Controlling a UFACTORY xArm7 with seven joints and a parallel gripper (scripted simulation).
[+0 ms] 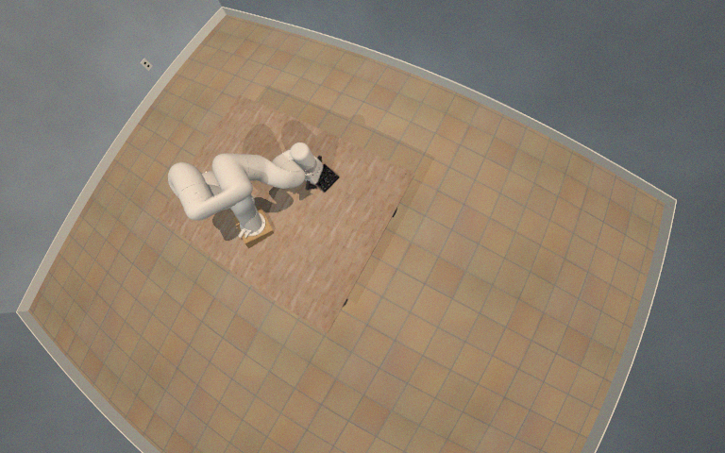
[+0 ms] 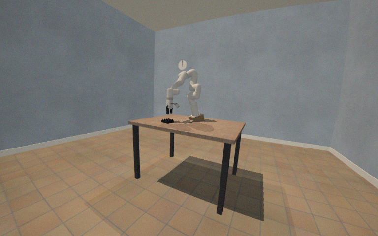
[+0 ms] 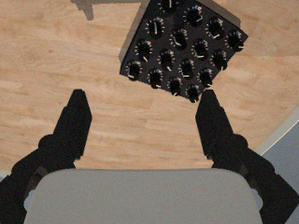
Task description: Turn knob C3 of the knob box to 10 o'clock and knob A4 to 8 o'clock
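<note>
The black knob box point(image 3: 182, 41) point(image 1: 327, 178) point(image 2: 167, 122) stands on the wooden table point(image 3: 56, 56) point(image 1: 320, 251) point(image 2: 211, 131). In the wrist view it lies turned at an angle, with several black knobs with white lines on top; the names and marks are too small to read. My gripper point(image 3: 143, 103) point(image 2: 169, 111) is open and empty. It hangs above the table, a little to one side of the box, touching no knob. In the top view the arm's wrist hides the fingers and part of the box.
The arm's base stands on a wooden block point(image 1: 258, 233) point(image 2: 196, 118) on the table. The table's edge point(image 3: 277, 133) lies well beyond the box, with floor below.
</note>
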